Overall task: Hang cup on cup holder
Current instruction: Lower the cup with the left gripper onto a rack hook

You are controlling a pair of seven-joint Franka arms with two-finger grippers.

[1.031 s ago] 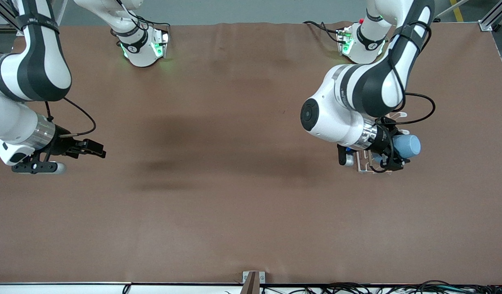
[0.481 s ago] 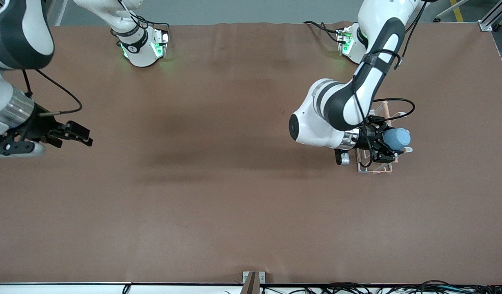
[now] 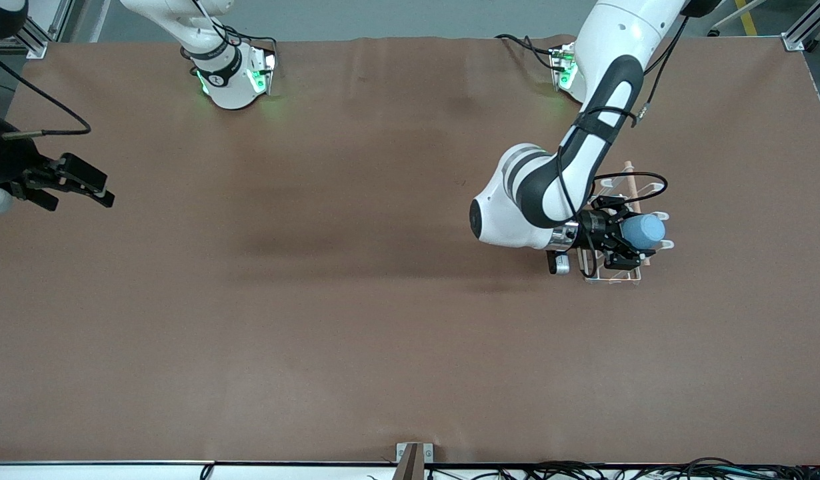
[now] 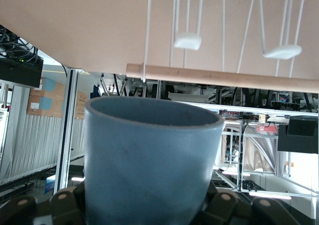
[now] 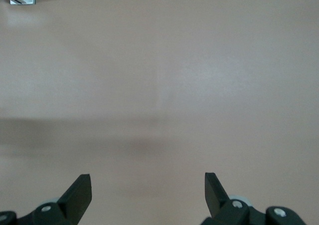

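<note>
My left gripper (image 3: 631,240) is shut on the light-blue cup (image 3: 643,231) and holds it on its side over the white wire cup holder (image 3: 613,277) at the left arm's end of the table. In the left wrist view the cup (image 4: 149,160) fills the lower middle, its open rim facing the holder's wooden dowel (image 4: 224,77) and two looped prong tips (image 4: 188,40). My right gripper (image 3: 77,181) is open and empty, up over the right arm's end of the table. The right wrist view shows its fingertips (image 5: 79,190) wide apart over bare brown table.
The brown table mat (image 3: 357,300) spreads wide between the arms. The two arm bases (image 3: 233,73) stand along the table's edge farthest from the front camera. Cables (image 3: 650,470) lie along the nearest edge.
My left gripper has come down with the cup and turned it closer onto the holder. My right arm has drawn back toward its end of the table.
</note>
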